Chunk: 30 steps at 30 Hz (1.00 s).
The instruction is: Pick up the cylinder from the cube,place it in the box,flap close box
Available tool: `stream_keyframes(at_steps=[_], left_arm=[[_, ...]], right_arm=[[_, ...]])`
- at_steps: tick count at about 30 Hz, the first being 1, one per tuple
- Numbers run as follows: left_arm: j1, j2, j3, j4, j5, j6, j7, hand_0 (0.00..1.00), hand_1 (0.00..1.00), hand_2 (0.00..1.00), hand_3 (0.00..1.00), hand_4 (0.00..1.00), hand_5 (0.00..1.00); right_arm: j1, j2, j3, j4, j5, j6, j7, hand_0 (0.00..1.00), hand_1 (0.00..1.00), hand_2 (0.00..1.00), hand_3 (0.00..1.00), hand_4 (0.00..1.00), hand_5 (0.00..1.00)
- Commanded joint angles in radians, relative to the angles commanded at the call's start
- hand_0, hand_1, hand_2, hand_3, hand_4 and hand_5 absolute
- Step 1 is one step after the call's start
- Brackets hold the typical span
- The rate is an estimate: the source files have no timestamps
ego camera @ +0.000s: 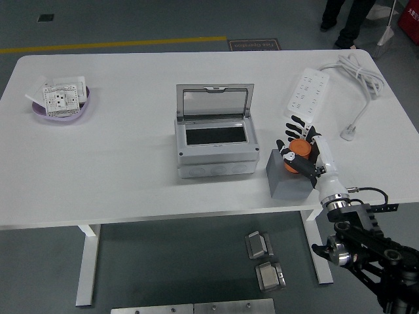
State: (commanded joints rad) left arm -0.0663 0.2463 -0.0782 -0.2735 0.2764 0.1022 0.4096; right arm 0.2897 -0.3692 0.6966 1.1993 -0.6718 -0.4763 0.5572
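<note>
We see the robot's right hand [302,149] reaching in from the lower right with its fingers curled around an orange cylinder [299,149], which sits on top of a grey cube [285,180] near the front edge of the white bench [118,163]. Just left of the cube stands a grey box [214,145] with its clear flap lid [214,102] raised upright, the inside dark. Farther out, a white power strip [306,95] with its coiled cord lies at the far right, a purple dish [62,108] holding white socket parts rests at the far left, and a person's legs [347,16] stand beyond the bench.
</note>
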Motion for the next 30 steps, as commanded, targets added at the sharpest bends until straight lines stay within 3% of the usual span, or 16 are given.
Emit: stream_keyframes(at_steps=[23,24,30], left_arm=[[-0.012,-0.002,-0.013,-0.003,0.015,0.014,-0.018,0.701,0.693,0.631,0.642,0.566,0.380],[-0.013,-0.002,-0.014,-0.003,0.016,0.014,-0.018,0.701,0.692,0.628,0.640,0.565,0.378],[-0.021,0.002,-0.014,-0.004,0.020,0.018,-0.023,0.701,0.692,0.628,0.640,0.565,0.378]], right_arm=[[0.008,-0.008,-0.016,-0.007,0.005,-0.007,-0.005,0.807,0.788,0.781,0.857,0.727,0.115],[0.009,-0.008,-0.017,-0.007,0.006,-0.008,-0.006,0.805,0.776,0.735,0.830,0.647,0.139],[0.013,-0.010,-0.026,-0.007,0.006,-0.009,-0.016,0.805,0.776,0.735,0.830,0.647,0.139]])
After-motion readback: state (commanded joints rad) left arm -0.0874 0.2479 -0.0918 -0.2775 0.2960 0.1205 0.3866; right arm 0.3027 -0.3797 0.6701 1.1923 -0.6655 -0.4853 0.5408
